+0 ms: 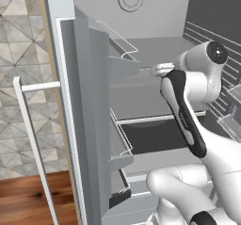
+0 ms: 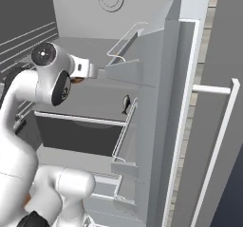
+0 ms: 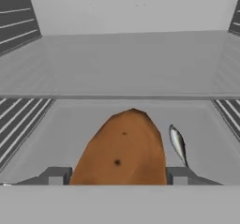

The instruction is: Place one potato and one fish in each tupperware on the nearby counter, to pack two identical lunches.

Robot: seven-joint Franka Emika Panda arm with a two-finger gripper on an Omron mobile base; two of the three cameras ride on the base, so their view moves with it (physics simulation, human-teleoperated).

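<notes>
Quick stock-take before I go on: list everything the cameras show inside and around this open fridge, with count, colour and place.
potato: one, orange-brown, held above a fridge shelf, between the gripper's fingertips in the hand view.
fish: one, mottled grey, on the same shelf, just right of the potato in the hand view.
fridge shelves: several, grey, stacked inside the open fridge.
door bins: several, grey with wire rails, on the open fridge doors.
door handles: two, white bars, one on each door.
floor: reddish-brown wood, below the left door.
arm: one, white with dark joints, reaching into the fridge.
gripper: one, dark fingertips either side of the potato; holding it.
</notes>
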